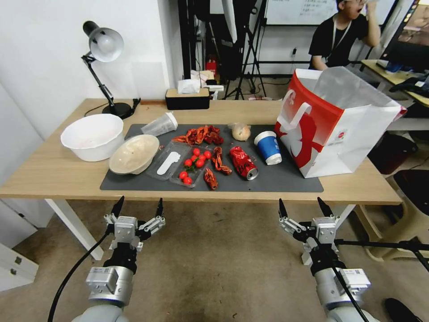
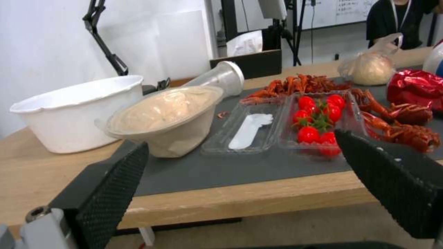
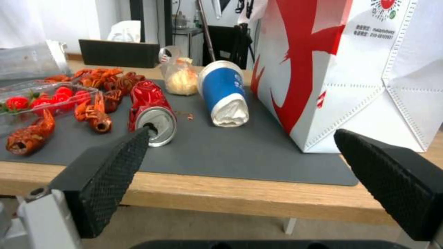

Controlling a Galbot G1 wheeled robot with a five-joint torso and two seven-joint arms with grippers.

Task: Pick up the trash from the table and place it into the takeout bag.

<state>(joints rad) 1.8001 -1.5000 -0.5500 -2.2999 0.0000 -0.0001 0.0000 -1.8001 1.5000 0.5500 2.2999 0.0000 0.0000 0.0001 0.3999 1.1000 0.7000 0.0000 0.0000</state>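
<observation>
below the surface's (image 1: 53, 174) near edge both hands hang apart from everything, left hand (image 1: 138, 209) and right hand (image 1: 302, 208) each spread wide and empty. on the dark mat (image 1: 272, 181) lie the red soda can (image 1: 243, 163), the blue paper cup (image 1: 268, 147) on its side, the wrapped lump (image 1: 241, 131), the beige bowl (image 1: 134, 153) and the clear lidded cup (image 1: 160, 124). the takeout bag (image 1: 333, 123) stands at the right end, its inside hidden.
</observation>
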